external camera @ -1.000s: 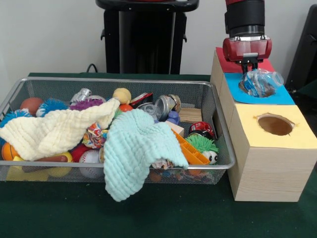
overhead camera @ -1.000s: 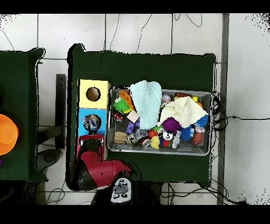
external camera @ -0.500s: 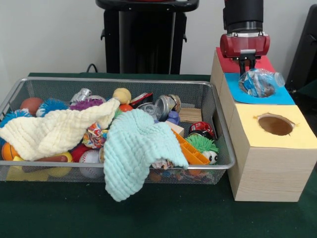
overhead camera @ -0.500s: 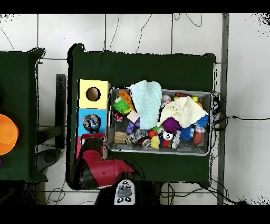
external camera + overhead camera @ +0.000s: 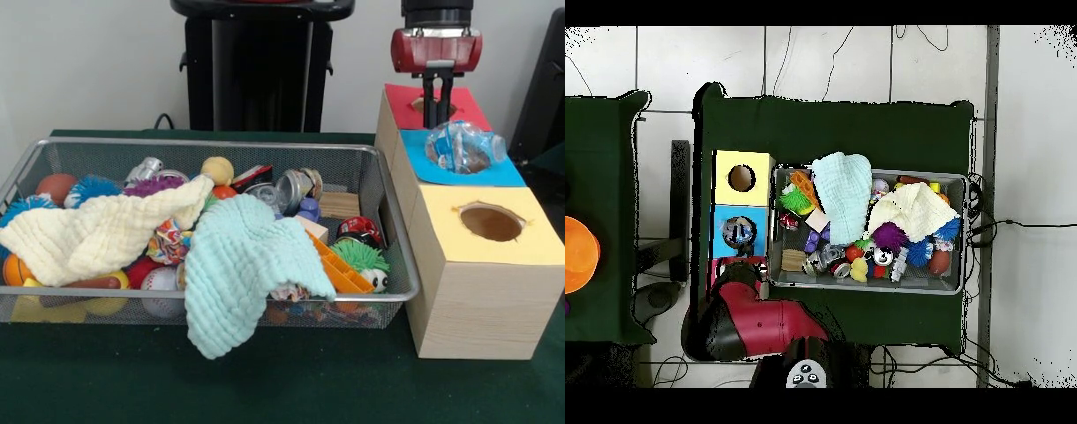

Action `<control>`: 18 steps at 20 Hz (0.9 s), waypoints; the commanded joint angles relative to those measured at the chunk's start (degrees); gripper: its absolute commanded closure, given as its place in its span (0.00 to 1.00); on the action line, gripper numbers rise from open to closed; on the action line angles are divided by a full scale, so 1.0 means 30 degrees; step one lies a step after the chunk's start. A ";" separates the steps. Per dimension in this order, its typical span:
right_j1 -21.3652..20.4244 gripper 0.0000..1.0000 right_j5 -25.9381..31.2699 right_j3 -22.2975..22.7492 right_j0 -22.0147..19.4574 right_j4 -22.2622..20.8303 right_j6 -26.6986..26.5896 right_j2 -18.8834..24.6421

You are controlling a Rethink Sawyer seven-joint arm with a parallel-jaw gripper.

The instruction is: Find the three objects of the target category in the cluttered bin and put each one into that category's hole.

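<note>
A crushed clear plastic bottle (image 5: 463,146) with a blue-and-white label lies on the hole of the blue-topped box (image 5: 510,173), partly sunk in and sticking up above the top. It also shows in the overhead view (image 5: 739,232). My gripper (image 5: 435,113) hangs above and behind it, over the red-topped box (image 5: 402,115), closed and empty, its fingers clear of the bottle. The wire mesh bin (image 5: 389,215) stands left of the boxes, full of clutter. No other bottle shows in the bin; cloths hide much of it.
The yellow-topped box (image 5: 530,249) with an open hole stands nearest the camera. In the bin lie a cream cloth (image 5: 97,231), a mint cloth (image 5: 243,265) hanging over the front rim, crushed silver cans (image 5: 294,188), balls and toys. The arm (image 5: 755,325) covers the red box from overhead.
My gripper has left the bottle and risen straight up and back toward the red box. The bottle stays on the blue box's hole.
</note>
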 commanded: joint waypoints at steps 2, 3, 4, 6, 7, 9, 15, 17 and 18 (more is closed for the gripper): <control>-0.1828 1.00 0.3109 0.0283 -0.0602 0.0979 0.3401 0.1429; -0.1941 1.00 0.3368 0.0273 -0.0552 0.1018 0.3407 0.1381; -0.2011 1.00 0.3622 0.0320 -0.0550 0.1106 0.3461 0.1408; -0.2207 1.00 0.3918 0.0367 -0.0456 0.1207 0.3497 0.1409; -0.2259 1.00 0.3990 0.0394 -0.0420 0.1241 0.3495 0.1401; -0.2340 1.00 0.4085 0.0391 -0.0370 0.1318 0.3478 0.1392; -0.2425 1.00 0.4038 0.0001 -0.0271 0.1409 0.3232 0.1517; -0.2002 1.00 0.3058 0.0133 -0.0401 0.1192 0.3373 0.1677; -0.1770 1.00 0.2590 0.0184 -0.0432 0.1073 0.3446 0.1718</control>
